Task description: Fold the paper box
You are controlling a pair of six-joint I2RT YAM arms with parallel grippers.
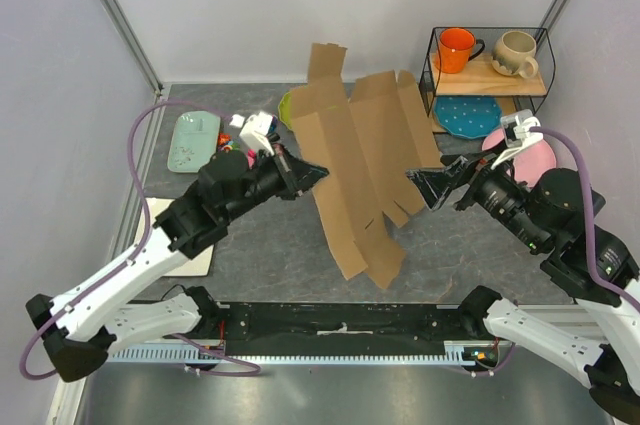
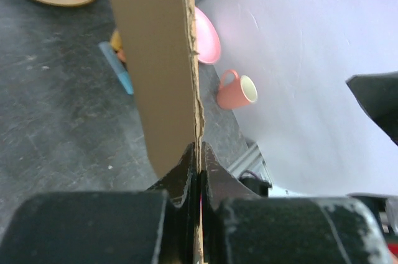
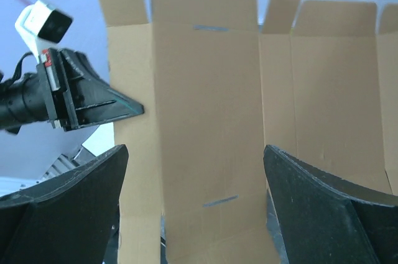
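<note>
Upright paper box (image 3: 211, 59) before wide-spread right gripper (image 3: 196, 150), seemingly apart.

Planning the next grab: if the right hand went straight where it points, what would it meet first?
Probably the paper box, its panel straight ahead of the open right hand; depth is unclear.

A dark grey surface (image 1: 270, 265) is enclosed by pale walls (image 1: 240, 5), framed by what seem to be metal posts (image 1: 115, 10). A wire shelf (image 1: 483, 78) is set far right.
</note>
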